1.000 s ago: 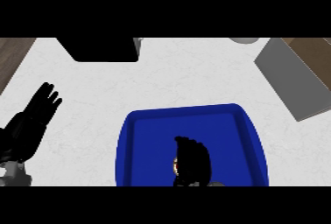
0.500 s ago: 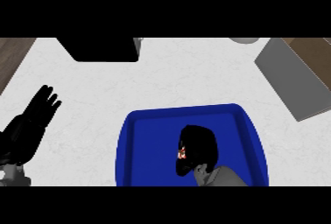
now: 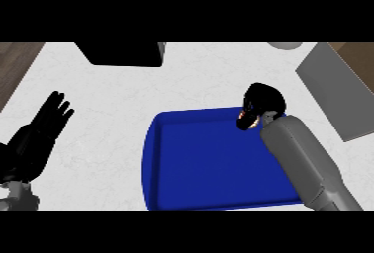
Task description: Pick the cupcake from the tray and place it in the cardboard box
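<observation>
White counter (image 3: 110, 99), faintly veined, fills most of the view. Brown wood-grain floor (image 3: 18, 54) shows beyond its upper left corner. A pale round object (image 3: 286, 45), cut by the top edge, is possibly a bowl. Lighting is even.

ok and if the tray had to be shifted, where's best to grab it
Take the tray by its left rim, coming from the left, probably. Its raised lip gives something to pinch, and that edge is bare and nearest the open left hand. The right forearm lies over the right side, with the right hand curled round the cupcake.
</observation>
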{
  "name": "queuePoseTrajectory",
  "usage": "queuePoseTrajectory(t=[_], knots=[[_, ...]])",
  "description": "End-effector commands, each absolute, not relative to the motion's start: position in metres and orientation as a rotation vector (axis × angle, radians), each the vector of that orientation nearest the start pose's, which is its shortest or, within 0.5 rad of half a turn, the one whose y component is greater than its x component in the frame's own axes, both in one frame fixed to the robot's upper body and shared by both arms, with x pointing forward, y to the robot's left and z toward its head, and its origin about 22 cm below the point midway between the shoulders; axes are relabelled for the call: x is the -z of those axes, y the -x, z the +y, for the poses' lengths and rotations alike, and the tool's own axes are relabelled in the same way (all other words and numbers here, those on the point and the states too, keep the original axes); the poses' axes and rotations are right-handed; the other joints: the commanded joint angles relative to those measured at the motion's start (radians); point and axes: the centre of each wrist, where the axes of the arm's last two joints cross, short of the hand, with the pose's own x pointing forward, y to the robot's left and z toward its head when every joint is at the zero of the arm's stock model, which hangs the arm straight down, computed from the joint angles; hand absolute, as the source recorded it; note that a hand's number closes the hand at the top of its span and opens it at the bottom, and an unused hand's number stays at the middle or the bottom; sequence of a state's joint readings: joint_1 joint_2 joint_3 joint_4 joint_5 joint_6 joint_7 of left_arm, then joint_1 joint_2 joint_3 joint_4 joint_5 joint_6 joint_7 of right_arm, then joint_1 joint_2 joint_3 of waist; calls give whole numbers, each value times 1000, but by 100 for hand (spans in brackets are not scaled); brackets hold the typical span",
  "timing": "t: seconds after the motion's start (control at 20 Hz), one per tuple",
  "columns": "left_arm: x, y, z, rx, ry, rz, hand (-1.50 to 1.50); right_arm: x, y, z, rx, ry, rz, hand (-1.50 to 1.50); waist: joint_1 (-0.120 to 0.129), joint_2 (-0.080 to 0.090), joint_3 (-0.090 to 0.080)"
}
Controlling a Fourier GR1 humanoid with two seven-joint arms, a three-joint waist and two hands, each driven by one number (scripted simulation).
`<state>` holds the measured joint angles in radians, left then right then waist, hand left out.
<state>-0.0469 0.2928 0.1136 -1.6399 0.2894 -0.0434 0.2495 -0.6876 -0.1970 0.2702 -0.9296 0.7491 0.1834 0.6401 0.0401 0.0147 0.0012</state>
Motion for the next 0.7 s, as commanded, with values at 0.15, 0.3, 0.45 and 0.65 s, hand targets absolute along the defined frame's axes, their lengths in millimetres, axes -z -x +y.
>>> queuePoseTrajectory(t=[0.15, 0.3, 0.45, 0.65], knots=[[-46, -244, 308, -13, -29, -1456, 0, -59, -426, -156, -972, 984, -897, 150, 1, -3, -1], [-50, -250, 313, -38, -35, -1450, 0, -79, -430, -171, -993, 1054, -980, 150, -22, -11, -1], [-52, -255, 315, -35, -58, -1458, 0, -93, -436, -166, -988, 1079, -1084, 150, -25, -10, -1], [-46, -252, 319, -62, -50, -1448, 0, -153, -433, -142, -867, 1201, -1202, 150, -46, -19, -2]])
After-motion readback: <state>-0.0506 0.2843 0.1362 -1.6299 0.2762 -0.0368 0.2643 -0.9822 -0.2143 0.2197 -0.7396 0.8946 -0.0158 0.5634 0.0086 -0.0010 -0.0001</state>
